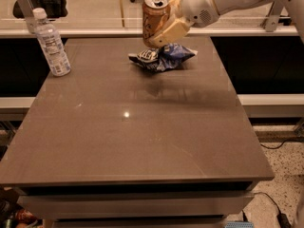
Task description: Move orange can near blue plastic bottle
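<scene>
The orange can [154, 17], copper-orange with a silver top, is held upright in the air above the back of the table. My gripper [164, 28] is shut on it, reaching in from the upper right. The can hangs just over a crumpled blue foil chip bag [162, 58]. The blue plastic bottle [51, 43], clear with a white cap and a white-and-blue label, stands upright at the table's back left corner, well left of the can.
The brown table [142, 127] has its front edge low in the view and its right edge by a speckled floor. A ledge and glass partition run behind the table. Cables lie on the floor at the right.
</scene>
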`<control>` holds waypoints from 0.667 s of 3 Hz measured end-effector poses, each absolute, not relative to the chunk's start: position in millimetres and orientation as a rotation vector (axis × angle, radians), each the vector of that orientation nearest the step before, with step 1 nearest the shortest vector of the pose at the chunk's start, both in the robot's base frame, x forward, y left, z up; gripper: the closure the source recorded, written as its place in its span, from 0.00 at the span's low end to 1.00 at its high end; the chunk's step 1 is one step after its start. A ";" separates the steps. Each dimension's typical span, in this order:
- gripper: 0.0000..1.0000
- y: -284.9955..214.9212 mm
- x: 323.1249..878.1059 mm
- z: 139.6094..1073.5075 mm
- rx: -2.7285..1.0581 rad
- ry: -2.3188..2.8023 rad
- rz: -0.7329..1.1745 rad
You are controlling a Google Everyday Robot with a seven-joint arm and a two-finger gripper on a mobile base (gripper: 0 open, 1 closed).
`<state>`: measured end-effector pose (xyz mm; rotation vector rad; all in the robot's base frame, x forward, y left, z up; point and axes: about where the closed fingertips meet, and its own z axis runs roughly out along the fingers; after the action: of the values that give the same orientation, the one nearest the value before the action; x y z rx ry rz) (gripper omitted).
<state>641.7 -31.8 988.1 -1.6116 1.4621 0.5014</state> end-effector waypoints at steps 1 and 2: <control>1.00 6.6 635.9 985.0 -1.677 1.437 0.531; 1.00 43.1 628.6 977.6 -1.718 1.442 0.545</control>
<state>628.6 43.1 977.6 -1.7181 1.4422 0.5446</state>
